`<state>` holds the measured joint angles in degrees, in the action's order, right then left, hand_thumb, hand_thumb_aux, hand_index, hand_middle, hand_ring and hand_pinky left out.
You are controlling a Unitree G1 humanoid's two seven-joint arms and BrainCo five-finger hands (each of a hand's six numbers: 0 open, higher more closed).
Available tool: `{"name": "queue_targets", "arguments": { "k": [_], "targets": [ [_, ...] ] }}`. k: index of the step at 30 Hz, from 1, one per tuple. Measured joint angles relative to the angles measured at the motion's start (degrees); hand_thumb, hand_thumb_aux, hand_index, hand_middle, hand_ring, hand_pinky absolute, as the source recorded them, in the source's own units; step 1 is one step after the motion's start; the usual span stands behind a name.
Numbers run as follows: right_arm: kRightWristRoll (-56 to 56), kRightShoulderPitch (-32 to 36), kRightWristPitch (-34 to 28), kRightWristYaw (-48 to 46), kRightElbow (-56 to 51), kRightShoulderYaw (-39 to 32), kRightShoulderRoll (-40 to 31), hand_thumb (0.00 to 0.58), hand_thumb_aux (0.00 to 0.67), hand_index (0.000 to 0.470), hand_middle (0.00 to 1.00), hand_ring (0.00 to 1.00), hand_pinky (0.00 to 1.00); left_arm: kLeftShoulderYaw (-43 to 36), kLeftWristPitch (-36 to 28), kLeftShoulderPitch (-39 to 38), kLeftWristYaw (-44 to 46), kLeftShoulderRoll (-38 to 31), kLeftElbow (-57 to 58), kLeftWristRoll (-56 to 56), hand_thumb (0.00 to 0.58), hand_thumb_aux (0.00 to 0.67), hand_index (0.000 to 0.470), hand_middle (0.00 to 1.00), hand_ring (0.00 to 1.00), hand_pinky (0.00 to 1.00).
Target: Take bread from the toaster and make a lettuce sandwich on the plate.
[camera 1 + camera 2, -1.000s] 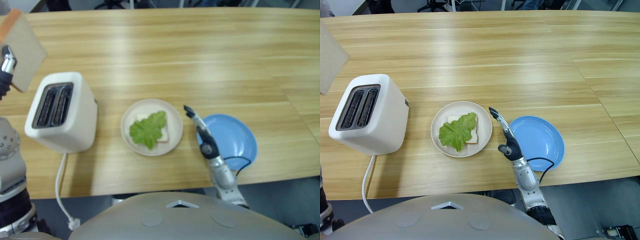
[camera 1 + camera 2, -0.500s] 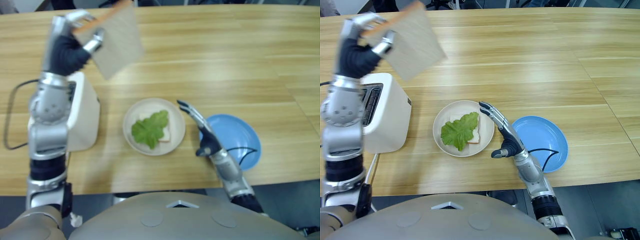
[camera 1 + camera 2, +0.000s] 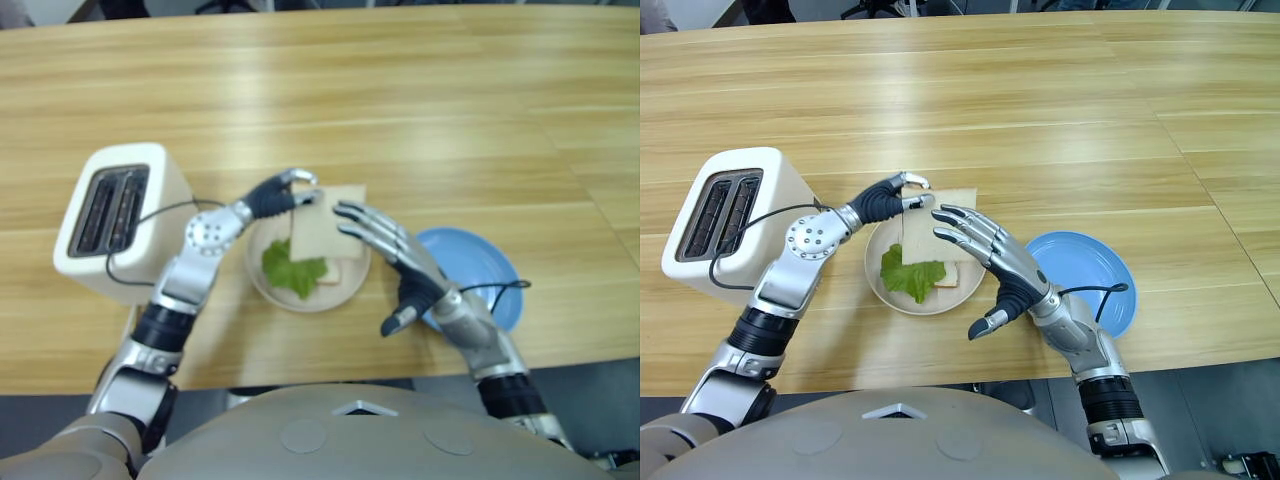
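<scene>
Pale wood-grain table (image 3: 1040,100) runs across both views, with the work gathered near its front edge. Over it, the left hand (image 3: 885,198) has its fingers curled shut on the upper corner of a bread slice (image 3: 920,230). It holds the slice tilted, low above the cream plate (image 3: 872,275). The right hand (image 3: 995,262) holds nothing. Its fingers are spread wide and nearly straight, its palm faces the slice's right edge, and its fingertips lie at or just short of the bread; I cannot tell whether they touch.

The step in hand looks like capping the sandwich. To do it well, the slice should come down flat rather than edge first. It should sit square over the lower slice (image 3: 948,275) that peeks out beneath the lettuce leaf (image 3: 910,275). The leaf hangs towards the plate's near left, so a crooked drop could push it further off. The open right hand seems well placed to steady the right edge while the left hand lets go.

Left of the plate stands the white toaster (image 3: 725,220), and both its slots look dark and vacant. A blue plate (image 3: 1090,270) lies to the right, just beyond the right wrist.
</scene>
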<state>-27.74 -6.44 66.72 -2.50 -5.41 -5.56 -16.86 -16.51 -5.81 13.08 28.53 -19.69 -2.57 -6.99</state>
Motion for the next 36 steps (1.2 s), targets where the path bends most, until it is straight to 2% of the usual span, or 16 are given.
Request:
{"name": "queue_targets", "arguments": {
  "k": [5, 12, 27, 28, 29, 30, 31, 36],
  "targets": [
    [-6.1, 2.9, -4.9, -2.7, -5.3, -5.1, -2.5, 0.0, 0.0, 0.0, 0.0, 0.0, 0.0, -3.5, 1.9, -1.1, 0.7, -0.2, 6.7, -3.1, 0.58, 0.67, 0.46, 1.0, 1.0, 1.0],
    [-11.2, 5.7, -10.3, -5.7, -10.2, -11.2, -6.2, 0.0, 0.0, 0.0, 0.0, 0.0, 0.0, -4.0, 5.9, -1.2, -2.9, -0.4, 13.4, -6.9, 0.58, 0.67, 0.46, 1.0, 1.0, 1.0],
    [-13.6, 12.2, -18.9, -5.5, -10.4, -17.3, -8.7, 0.0, 0.0, 0.0, 0.0, 0.0, 0.0, -3.3, 9.3, -1.6, -10.9, -1.7, 15.9, -13.3, 0.58, 0.67, 0.46, 1.0, 1.0, 1.0],
    [-13.6, 12.6, -19.8, -5.7, -10.7, -17.6, -8.9, 0.0, 0.0, 0.0, 0.0, 0.0, 0.0, -3.4, 9.7, -1.6, -12.1, -2.0, 15.9, -14.7, 0.579, 0.646, 0.444, 1.0, 1.0, 1.0],
    [-13.6, 13.5, -20.7, -5.9, -11.0, -18.3, -8.9, 0.0, 0.0, 0.0, 0.0, 0.0, 0.0, -3.4, 10.1, -1.7, -13.7, -2.3, 15.9, -16.6, 0.429, 0.328, 0.225, 1.0, 1.0, 1.0],
    [-13.6, 13.8, -20.9, -5.9, -11.2, -18.5, -8.9, 0.0, 0.0, 0.0, 0.0, 0.0, 0.0, -3.4, 10.2, -1.7, -14.2, -2.3, 15.8, -17.1, 0.083, 0.05, 0.034, 1.0, 1.0, 1.0],
    [-13.6, 14.3, -21.3, -5.9, -11.5, -18.7, -9.1, 0.0, 0.0, 0.0, 0.0, 0.0, 0.0, -3.4, 10.3, -1.7, -15.7, -2.5, 15.8, -18.7, 0.0, 0.0, 0.0, 1.0, 1.0, 1.0],
    [-13.6, 16.1, -23.1, -6.4, -12.9, -20.1, -9.5, 0.0, 0.0, 0.0, 0.0, 0.0, 0.0, -2.7, 11.5, -1.9, -23.2, -4.0, 13.2, -24.9, 0.0, 0.0, 0.0, 1.0, 1.0, 1.0]
  ]
}}
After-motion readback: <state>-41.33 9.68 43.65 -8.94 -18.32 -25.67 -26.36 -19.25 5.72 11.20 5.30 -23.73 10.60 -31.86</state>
